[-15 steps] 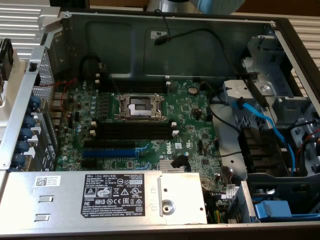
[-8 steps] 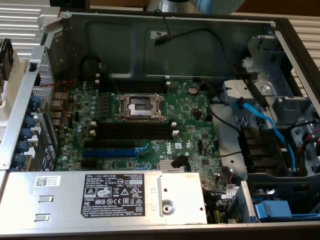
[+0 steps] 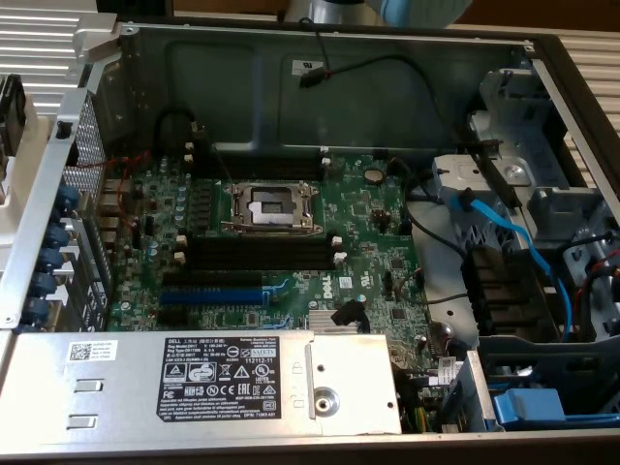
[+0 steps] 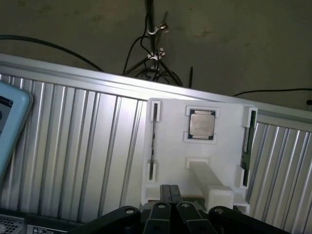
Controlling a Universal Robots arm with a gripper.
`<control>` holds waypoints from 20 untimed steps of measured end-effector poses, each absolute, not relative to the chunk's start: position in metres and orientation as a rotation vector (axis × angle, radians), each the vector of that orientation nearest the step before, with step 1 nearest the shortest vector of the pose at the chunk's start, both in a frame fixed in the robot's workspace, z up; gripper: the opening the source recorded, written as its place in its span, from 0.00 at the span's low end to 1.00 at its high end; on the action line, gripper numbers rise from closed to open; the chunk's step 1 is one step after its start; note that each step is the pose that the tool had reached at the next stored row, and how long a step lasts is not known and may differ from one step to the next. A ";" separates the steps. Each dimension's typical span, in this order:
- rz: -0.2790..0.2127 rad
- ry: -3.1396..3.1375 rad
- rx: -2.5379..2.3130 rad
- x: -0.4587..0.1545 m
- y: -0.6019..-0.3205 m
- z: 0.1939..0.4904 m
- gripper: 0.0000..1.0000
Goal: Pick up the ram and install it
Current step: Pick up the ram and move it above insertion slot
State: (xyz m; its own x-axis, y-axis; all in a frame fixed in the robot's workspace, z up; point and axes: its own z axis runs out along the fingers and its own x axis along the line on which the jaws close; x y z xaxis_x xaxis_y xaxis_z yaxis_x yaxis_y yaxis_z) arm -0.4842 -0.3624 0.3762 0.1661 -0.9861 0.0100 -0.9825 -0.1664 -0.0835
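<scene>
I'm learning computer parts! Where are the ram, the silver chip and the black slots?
ram (image 4: 246,146), wrist view, middle of its thin green edge.
silver chip (image 4: 202,124), wrist view, centre of its metal top.
black slots (image 3: 257,254), exterior view, middle of one slot.

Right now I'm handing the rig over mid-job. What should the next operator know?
Gripper: shut, holding nothing, close to the white holder.
Ram: standing on edge in a groove at one side of the holder, apart from the processor chip; untouched.
Black slots on the motherboard: look empty.
Done: nothing yet.
Left: pick up the ram and install it.
</scene>
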 end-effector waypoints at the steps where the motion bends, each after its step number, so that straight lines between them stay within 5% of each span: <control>1: -0.095 1.990 -2.355 -0.484 -0.362 0.376 0.10; 20: 0.004 2.037 -2.305 -0.482 -0.367 0.363 0.10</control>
